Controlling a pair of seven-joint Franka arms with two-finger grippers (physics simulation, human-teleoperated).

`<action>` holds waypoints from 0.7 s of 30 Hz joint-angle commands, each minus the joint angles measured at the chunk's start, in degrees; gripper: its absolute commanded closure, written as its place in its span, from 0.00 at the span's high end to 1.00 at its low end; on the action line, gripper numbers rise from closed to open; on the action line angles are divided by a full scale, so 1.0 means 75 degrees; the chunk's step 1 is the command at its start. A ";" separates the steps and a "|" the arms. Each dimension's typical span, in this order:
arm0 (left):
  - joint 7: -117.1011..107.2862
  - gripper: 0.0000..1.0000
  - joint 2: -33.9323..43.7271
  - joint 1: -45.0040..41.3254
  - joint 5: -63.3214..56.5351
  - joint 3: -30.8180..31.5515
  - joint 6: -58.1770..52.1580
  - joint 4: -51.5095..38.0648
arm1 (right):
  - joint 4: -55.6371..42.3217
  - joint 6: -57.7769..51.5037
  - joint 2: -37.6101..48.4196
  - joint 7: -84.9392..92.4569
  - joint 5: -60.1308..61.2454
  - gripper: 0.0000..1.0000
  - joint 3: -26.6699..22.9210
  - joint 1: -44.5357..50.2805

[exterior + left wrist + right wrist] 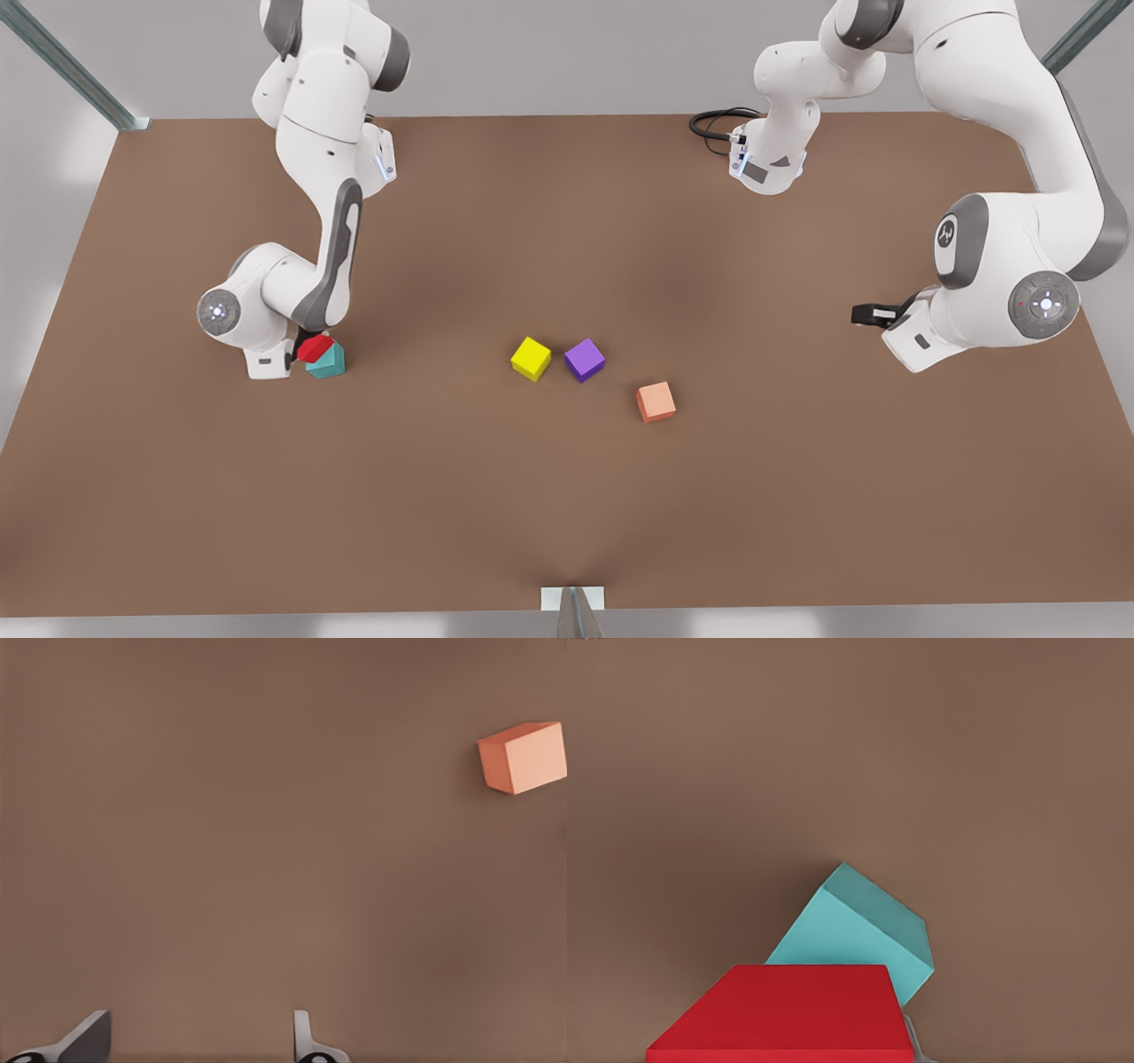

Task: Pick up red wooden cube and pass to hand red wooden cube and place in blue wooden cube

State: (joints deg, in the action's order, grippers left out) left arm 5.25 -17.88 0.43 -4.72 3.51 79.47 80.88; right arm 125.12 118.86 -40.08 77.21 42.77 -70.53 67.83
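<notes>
In the front view, look to the left of the frame: the right gripper [306, 352] sits low at the table [567, 496], with the red wooden cube [315, 347] in its fingers, tilted and resting on or just above the blue wooden cube [327, 361]. I'd judge the pickup and the handover are behind you and the placing is nearly done; what's left is to let go and pull away. At the frame's right the left gripper [873, 314] hangs clear of the table, waiting. A yellow cube [531, 358], a purple cube [585, 359] and a salmon cube [656, 401] lie mid-table, apart from the stack.

In the left wrist view, the left gripper's fingers [306, 1041] are spread apart and hold nothing; the salmon cube [524, 757] sits at the upper right.

In the right wrist view, the red wooden cube [784, 1014] fills the lower edge, matte and plain, gripped close under the camera, with the teal blue wooden cube [855, 939] just beyond it, set askew
</notes>
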 commanded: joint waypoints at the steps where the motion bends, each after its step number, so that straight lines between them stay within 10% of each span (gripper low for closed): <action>1: -0.0232 1.00 -0.0007 0.0013 -0.0004 0.0001 -0.0002 0.0009 | 0.0040 0.0171 -0.0046 -0.0193 0.0239 0.74 0.0006 0.0003; 3: -0.0232 1.00 -0.0007 0.0049 -0.0004 0.0001 -0.0013 0.0009 | 0.0040 0.0171 -0.0046 -0.0204 0.0263 0.75 0.0006 0.0015; 5: -0.0232 1.00 -0.0007 0.0049 -0.0004 0.0001 -0.0013 0.0021 | 0.0040 0.0136 -0.0058 -0.0216 0.0321 1.00 0.0006 0.0015; 21: -0.0056 1.00 -0.0007 0.0084 0.0184 0.0001 -0.0037 -0.0014 | -0.0417 -0.0262 -0.0046 -0.0345 0.0321 1.00 0.0053 0.0097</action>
State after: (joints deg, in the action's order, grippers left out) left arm 4.34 -17.99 1.08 -3.70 3.51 79.29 80.82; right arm 122.36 118.11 -40.47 75.91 45.17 -70.14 68.49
